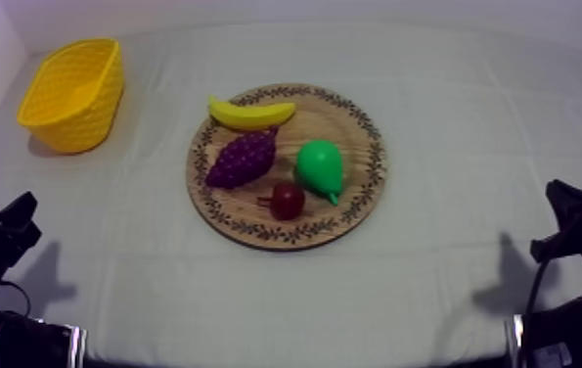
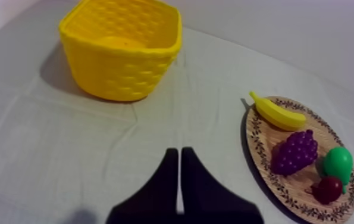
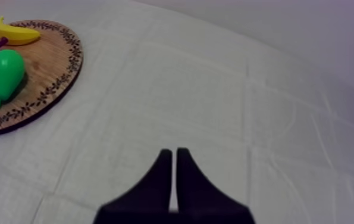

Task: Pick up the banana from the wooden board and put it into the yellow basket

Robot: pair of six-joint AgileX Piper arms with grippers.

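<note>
Four toy fruits lie on the round wooden board (image 1: 357, 125), a flat disc of light brown grain with a dark leaf pattern running around its rim. The board rests on the bench, which is covered by a grey-white cloth (image 1: 470, 108) with soft creases.

The banana (image 1: 250, 114), smooth, yellow and gently curved, lies at the far edge of the board, and one end reaches across the patterned rim. Just beside it, toward the middle of the board, is the purple bunch of grapes (image 1: 243, 159), with a bumpy surface of many small round beads. The glossy green pear (image 1: 319, 168) lies on the other half of the board, its narrow end pointing to the near rim. The small red fruit (image 1: 288, 201), round and shiny, sits between grapes and pear, close to that near rim.

The yellow basket (image 1: 87, 115) stands upright well apart from the board, on my left arm's side; its walls are moulded in a woven lattice.

The left tool (image 2: 179, 150) is clenched on nothing, its black fingers pressed into a narrow wedge above bare cloth, on the basket's side of the board. The right tool (image 3: 174, 151) is clenched the same way, above cloth on the board's opposite side.
</note>
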